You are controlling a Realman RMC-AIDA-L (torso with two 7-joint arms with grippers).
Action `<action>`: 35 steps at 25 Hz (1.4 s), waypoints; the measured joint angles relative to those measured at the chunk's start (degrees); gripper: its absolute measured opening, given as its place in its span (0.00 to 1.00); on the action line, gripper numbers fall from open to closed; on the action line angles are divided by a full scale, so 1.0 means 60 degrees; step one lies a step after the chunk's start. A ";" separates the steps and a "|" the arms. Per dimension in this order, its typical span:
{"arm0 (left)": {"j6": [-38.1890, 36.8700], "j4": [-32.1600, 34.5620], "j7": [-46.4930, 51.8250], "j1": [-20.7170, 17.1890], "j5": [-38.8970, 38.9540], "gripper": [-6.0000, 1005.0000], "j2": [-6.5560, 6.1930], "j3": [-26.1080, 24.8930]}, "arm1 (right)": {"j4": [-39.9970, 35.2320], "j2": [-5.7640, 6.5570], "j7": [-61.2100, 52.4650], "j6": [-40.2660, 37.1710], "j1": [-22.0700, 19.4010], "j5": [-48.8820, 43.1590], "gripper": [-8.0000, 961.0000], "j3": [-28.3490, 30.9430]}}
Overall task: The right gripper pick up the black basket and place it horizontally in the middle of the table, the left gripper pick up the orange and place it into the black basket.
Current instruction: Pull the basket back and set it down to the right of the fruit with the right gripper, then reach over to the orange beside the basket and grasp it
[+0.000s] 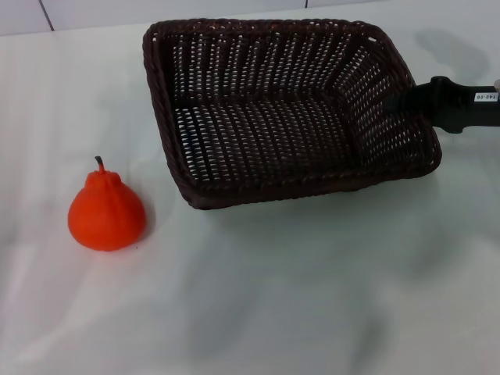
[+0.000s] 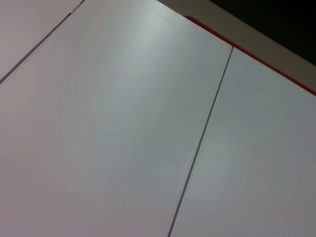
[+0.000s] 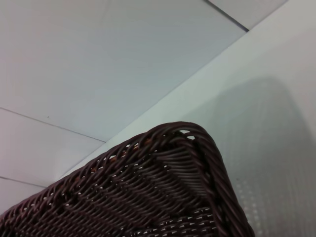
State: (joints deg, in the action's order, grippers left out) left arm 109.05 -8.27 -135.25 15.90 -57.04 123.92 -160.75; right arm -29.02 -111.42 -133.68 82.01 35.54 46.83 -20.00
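table (image 1: pixel 273 297) | right pincer (image 1: pixel 408 101) level at black basket (image 1: pixel 289 109) side; orange (image 1: pixel 106 211) apart

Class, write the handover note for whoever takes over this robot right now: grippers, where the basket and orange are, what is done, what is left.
Right gripper: at the black basket's right side wall, apparently gripping it; its fingers are hidden by the weave.
Left gripper: not in view; its wrist camera shows white panels with a red-edged border and a dark area beyond.
Basket: near the table's far middle, seemingly tilted, right end raised.
Orange: upright on the table, left of the basket and apart from it, untouched.
Done: basket grasped, it seems.
Left: set the basket flat in the middle and release; the left gripper then puts the orange in the basket.
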 joint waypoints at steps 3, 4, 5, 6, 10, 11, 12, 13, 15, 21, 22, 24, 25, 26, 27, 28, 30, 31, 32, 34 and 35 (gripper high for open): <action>0.0001 0.0001 0.0000 0.0001 0.0000 0.90 0.0000 0.0000 | 0.0009 -0.0018 -0.0212 -0.0077 0.0000 0.0002 0.31 -0.0002; 0.0001 0.0001 0.0000 0.0001 0.0000 0.90 0.0000 0.0000 | 0.0011 -0.0034 -0.0249 -0.0079 -0.0003 0.0002 0.31 -0.0004; 0.0001 0.0002 0.0000 0.0001 0.0001 0.90 0.0000 0.0002 | 0.0012 -0.0050 -0.0263 -0.0102 -0.0004 -0.0011 0.32 -0.0005; -0.0013 0.0002 0.0000 0.0004 0.0000 0.90 0.0000 0.0015 | 0.0015 -0.0064 -0.0267 -0.0120 -0.0001 -0.0013 0.33 -0.0007; -0.0073 0.0002 0.0000 0.0016 -0.0033 0.90 -0.0002 0.0066 | 0.0028 -0.0076 -0.0281 -0.0127 0.0005 -0.0013 0.35 -0.0019; -0.0086 0.0002 0.0000 0.0016 -0.0048 0.90 -0.0006 0.0074 | 0.0029 -0.0074 -0.0296 -0.0103 0.0007 -0.0010 0.36 -0.0020; -0.0104 0.0002 0.0000 0.0014 -0.0059 0.90 -0.0008 0.0079 | 0.0030 -0.0064 -0.0327 -0.0048 0.0008 -0.0003 0.49 -0.0022; -0.0128 0.0002 0.0000 0.0003 -0.0074 0.90 -0.0009 0.0093 | 0.0031 -0.0046 -0.0358 0.0011 0.0008 0.0009 0.61 -0.0022; -0.0207 -0.0032 -0.0001 -0.0067 -0.0088 0.90 -0.0023 0.0220 | 0.0032 0.0000 -0.0426 0.0125 -0.0010 0.0019 0.67 -0.0022; -0.1089 -0.1318 -0.0003 -0.0761 -0.0303 0.90 -0.0122 0.2467 | -0.0072 0.0282 -0.0492 0.0223 -0.0164 0.0081 0.78 0.0320; -0.1463 -0.1627 -0.0003 -0.0918 -0.0480 0.90 -0.0174 0.2983 | -0.0078 0.0344 -0.0481 0.0178 -0.0181 0.0089 0.78 0.0452; -0.2163 -0.2039 -0.0003 -0.1113 -0.0926 0.90 -0.0327 0.3794 | -0.0079 0.0425 -0.0447 0.0096 -0.0190 0.0103 0.78 0.0666; -0.2481 -0.2129 -0.0003 -0.1153 -0.1156 0.90 -0.0400 0.4078 | -0.0080 0.0456 -0.0428 0.0042 -0.0191 0.0126 0.78 0.0761; -0.2837 -0.2160 -0.0003 -0.1157 -0.1424 0.90 -0.0486 0.4308 | -0.0080 0.0477 -0.0425 -0.0053 -0.0189 0.0175 0.78 0.0807; -0.3279 -0.2170 -0.0003 -0.1140 -0.1752 0.90 -0.0568 0.4580 | -0.0081 0.0490 -0.0422 -0.0158 -0.0182 0.0236 0.78 0.0834; -0.3559 -0.2169 -0.0003 -0.1109 -0.1953 0.89 -0.0601 0.4706 | -0.0081 0.0493 -0.0419 -0.0235 -0.0168 0.0305 0.78 0.0837; -0.4373 -0.2184 -0.0006 -0.1019 -0.2455 0.88 -0.0575 0.4919 | -0.0060 0.0495 -0.0407 -0.0412 -0.0115 0.0460 0.78 0.0814; -0.4690 -0.2193 -0.0013 -0.0977 -0.2637 0.87 -0.0538 0.4968 | -0.0050 0.0493 -0.0400 -0.0471 -0.0083 0.0513 0.78 0.0795; -0.4983 -0.2202 -0.0033 -0.0946 -0.2814 0.86 -0.0490 0.5001 | -0.0050 0.0486 -0.0396 -0.0518 -0.0054 0.0553 0.78 0.0780; -0.5400 -0.2216 -0.0071 -0.0881 -0.3114 0.85 -0.0420 0.5062 | -0.0075 0.0458 -0.0391 -0.0545 0.0006 0.0578 0.78 0.0767; -0.5542 -0.2220 -0.0072 -0.0846 -0.3285 0.84 -0.0405 0.5082 | -0.0086 0.0446 -0.0390 -0.0558 0.0036 0.0585 0.78 0.0768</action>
State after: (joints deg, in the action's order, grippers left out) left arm 75.80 -21.59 -135.68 10.82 -76.75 121.50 -130.26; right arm -29.53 -108.74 -136.01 78.66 35.75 50.34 -15.39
